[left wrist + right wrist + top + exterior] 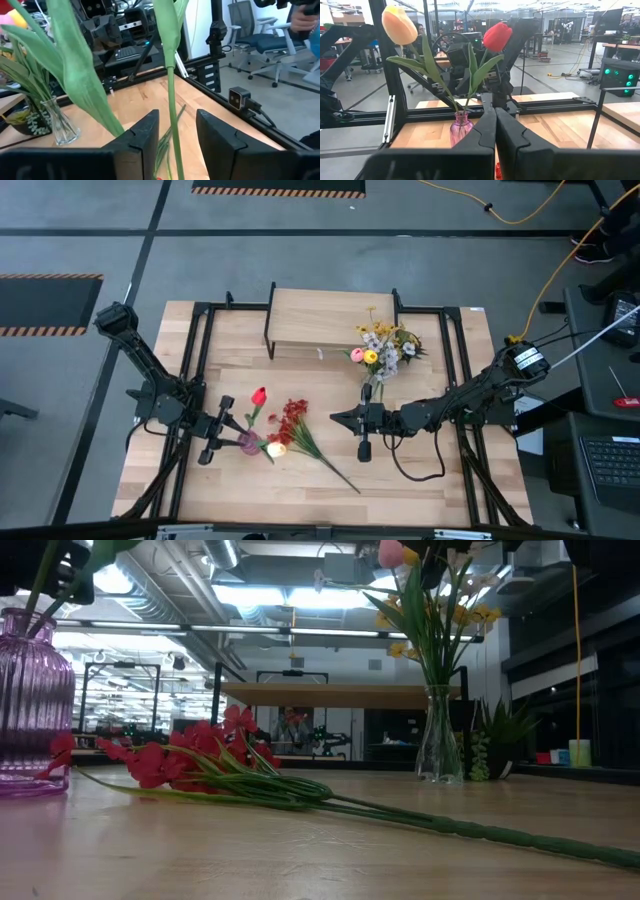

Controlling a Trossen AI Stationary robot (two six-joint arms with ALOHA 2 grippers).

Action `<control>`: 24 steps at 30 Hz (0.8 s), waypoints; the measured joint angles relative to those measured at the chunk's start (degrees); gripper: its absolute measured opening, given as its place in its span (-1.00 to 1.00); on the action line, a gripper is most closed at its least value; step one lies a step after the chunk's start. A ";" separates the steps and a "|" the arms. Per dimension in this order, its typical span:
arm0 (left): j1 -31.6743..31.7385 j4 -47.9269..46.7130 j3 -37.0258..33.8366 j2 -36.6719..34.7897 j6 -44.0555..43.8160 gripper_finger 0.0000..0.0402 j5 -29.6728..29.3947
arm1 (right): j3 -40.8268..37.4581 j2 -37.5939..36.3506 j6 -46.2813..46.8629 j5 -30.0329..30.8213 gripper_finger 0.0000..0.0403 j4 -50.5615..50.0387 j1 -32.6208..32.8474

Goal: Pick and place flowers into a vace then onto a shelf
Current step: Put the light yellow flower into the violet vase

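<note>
red tulip (497,36) in purple vase (460,128) | left gripper (172,131) fingers apart – stem between | right gripper (495,131) fingers together

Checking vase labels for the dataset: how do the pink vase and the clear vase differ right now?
The pink vase is squat, ribbed and tinted; the clear vase is slim and colourless. The pink vase holds two tulips, one red, one yellow; the clear vase holds a fuller bunch of small yellow and white blossoms. The pink vase stands by the left gripper, the clear one near the shelf. Both stand upright on the table.
</note>
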 joint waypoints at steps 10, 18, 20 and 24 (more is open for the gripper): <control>1.23 -0.49 0.41 0.02 -2.57 -0.38 0.09 | -0.02 0.00 0.00 -0.01 -0.98 0.00 -0.02; 2.87 -9.15 5.32 1.51 -6.39 -0.38 1.79 | -0.02 0.00 0.00 0.00 -0.98 0.00 -0.02; 3.37 -11.14 6.77 2.77 -7.55 -0.38 1.85 | -0.01 0.00 0.00 -0.02 -0.98 0.00 -0.02; 4.17 -11.76 9.01 5.15 -6.71 -0.38 1.83 | -0.02 0.00 -0.02 0.00 -0.98 0.00 -0.02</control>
